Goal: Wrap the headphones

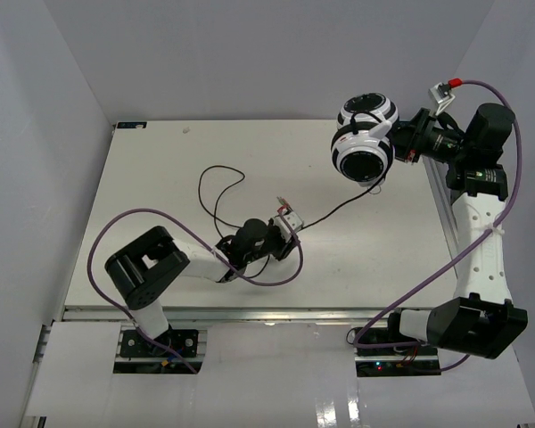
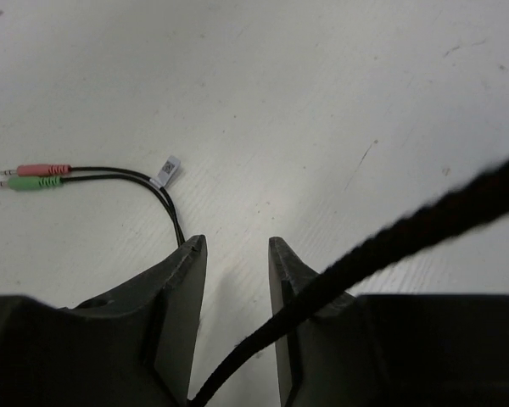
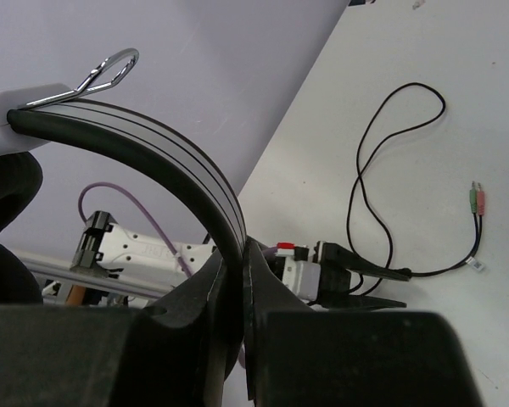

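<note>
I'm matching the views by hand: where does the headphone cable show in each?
Top external: cable loops left of centre, passes the left gripper, rises right to the headphones.
Left wrist: cable, a blurred strand from the right edge down between the open fingers.
Right wrist: cable loops at upper right.
Shared landmark: left gripper, in all three views.
</note>
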